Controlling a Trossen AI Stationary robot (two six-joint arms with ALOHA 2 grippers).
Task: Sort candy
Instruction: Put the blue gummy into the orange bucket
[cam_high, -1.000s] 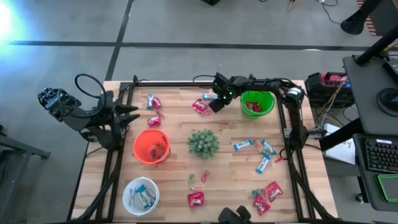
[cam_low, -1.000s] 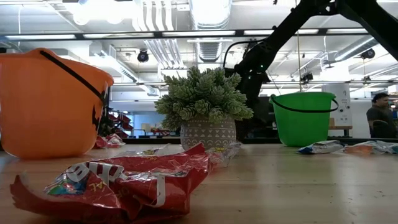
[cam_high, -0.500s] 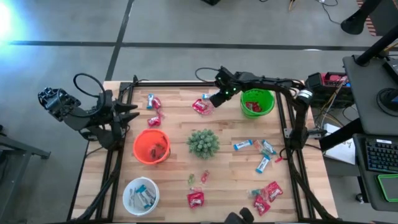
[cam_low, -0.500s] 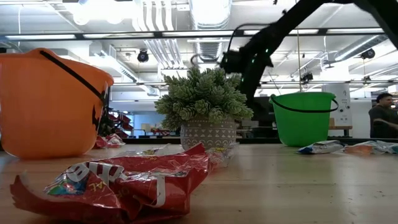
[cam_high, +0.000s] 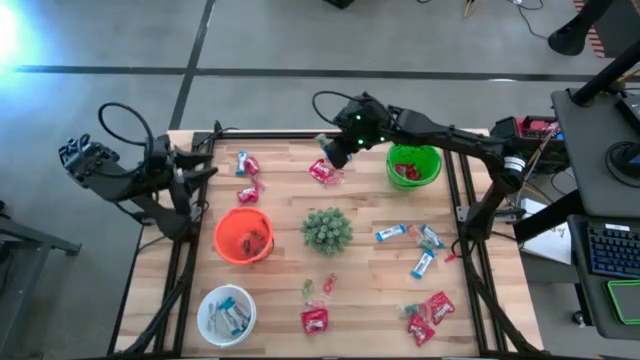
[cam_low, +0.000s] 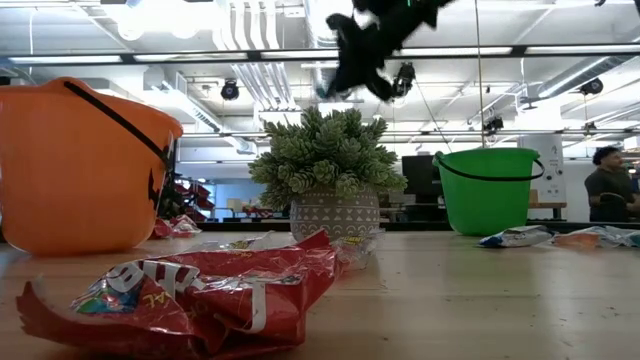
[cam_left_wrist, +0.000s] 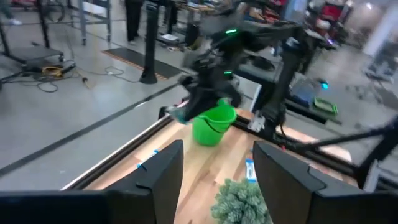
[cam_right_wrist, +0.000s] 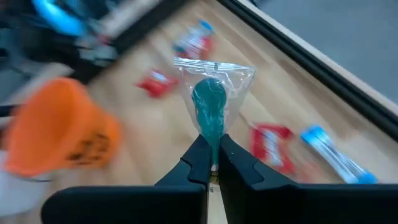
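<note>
My right gripper hangs high over the table's far edge, shut on a teal sweet in a clear wrapper. The low view shows it well above the plant. My left gripper waits open at the far left, off the tabletop, nothing between its fingers. Red candy packets and blue-and-white bars lie flat on the wood. An orange bucket, a green bucket and a white bowl stand on the table, each with candy inside. My right gripper pinches the gathered end of the clear wrapper, just below the teal sweet, between its two fingertips. The fingers slant downward, coming from the table's right. The sweet sticks out beyond the fingertips, lifted clear of the table.
A spiky green plant in a pot stands mid-table. More red packets lie near the front right, and tiny pieces in front of the plant. A black frame rail runs along the far edge. A person is in the room behind.
My right gripper has risen steeply from the tabletop beside the green bucket, drifting a little toward the table's left and tipping up toward level. The wrapped teal sweet has come up with it, lifted clear of the wood.
</note>
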